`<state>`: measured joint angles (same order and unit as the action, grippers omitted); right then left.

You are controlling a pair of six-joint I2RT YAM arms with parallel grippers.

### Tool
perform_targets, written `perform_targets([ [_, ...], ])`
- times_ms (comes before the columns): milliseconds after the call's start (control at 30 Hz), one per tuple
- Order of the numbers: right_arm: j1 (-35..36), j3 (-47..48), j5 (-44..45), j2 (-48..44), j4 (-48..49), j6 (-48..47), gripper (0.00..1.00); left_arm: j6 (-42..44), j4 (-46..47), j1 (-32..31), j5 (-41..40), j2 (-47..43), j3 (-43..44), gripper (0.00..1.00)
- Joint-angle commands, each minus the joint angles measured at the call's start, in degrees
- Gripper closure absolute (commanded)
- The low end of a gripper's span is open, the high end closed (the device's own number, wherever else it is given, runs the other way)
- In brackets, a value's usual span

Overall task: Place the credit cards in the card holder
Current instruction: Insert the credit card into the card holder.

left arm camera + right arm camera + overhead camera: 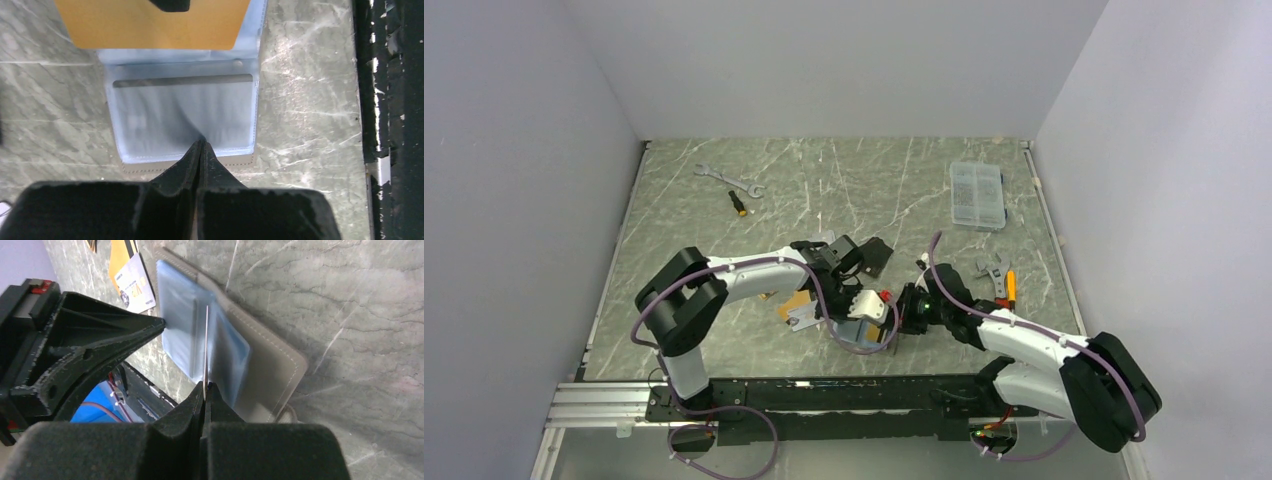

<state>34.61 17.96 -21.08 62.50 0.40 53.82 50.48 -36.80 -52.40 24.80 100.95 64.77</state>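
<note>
On my left wrist feed the left end effector [201, 145] has its fingers pressed together, no gap between them. Their tips sit on the pale blue sleeve [175, 115] of the card holder [240, 161], close to the sleeve's lower edge. The film creases toward the tips, but I cannot tell whether they pinch it or only press it down.

The right end effector [205, 387] is also closed, and it is pinching a gold card [150, 25]. From the right wrist I see that card edge-on, a thin pale line rising from between the fingertips and standing over the blue sleeves. From the left wrist the same card lies broad and orange across the far part of the open holder, with the dark tips of the right fingers on its far edge. Its near edge meets the top of the sleeve, just above a dark slot line; I cannot say whether it has gone into a pocket.

The card holder lies open and flat on the table [310, 100], taupe cover down and sleeves up. In the overhead view it is near the front edge, between the two arms. A silver card [134, 282] lies flat just left of the holder, partly over a second gold card [117, 255].

Farther back I can see a black pouch [876, 256], a clear compartment box [977, 195] and a wrench [729, 180], all well apart from the holder
</note>
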Motion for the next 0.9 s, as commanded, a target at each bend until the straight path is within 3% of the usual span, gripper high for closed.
perform_targets([
  [0, 0.1, -1.6, -1.5, 0.2, 6.4, 1.1, 1.0, 3.4, 3.2, 0.3, -5.2, -0.2, -2.3, 0.96],
  [367, -1.4, -5.3, -4.5, 0.4, 13.4, 2.6, 1.0, 2.6, 1.9, 0.1, -4.8, -0.1, -3.7, 0.97],
  [600, -2.4, -8.5, -8.0, 3.0, 23.3, 4.5, 1.0, -0.1, -2.5, 0.2, 1.3, -1.1, -1.3, 0.97],
  [867, -2.8, -9.6, -7.8, 1.7, 24.2, 4.7, 1.0, -2.0, -4.7, 0.1, 6.4, -1.6, -1.5, 0.97],
])
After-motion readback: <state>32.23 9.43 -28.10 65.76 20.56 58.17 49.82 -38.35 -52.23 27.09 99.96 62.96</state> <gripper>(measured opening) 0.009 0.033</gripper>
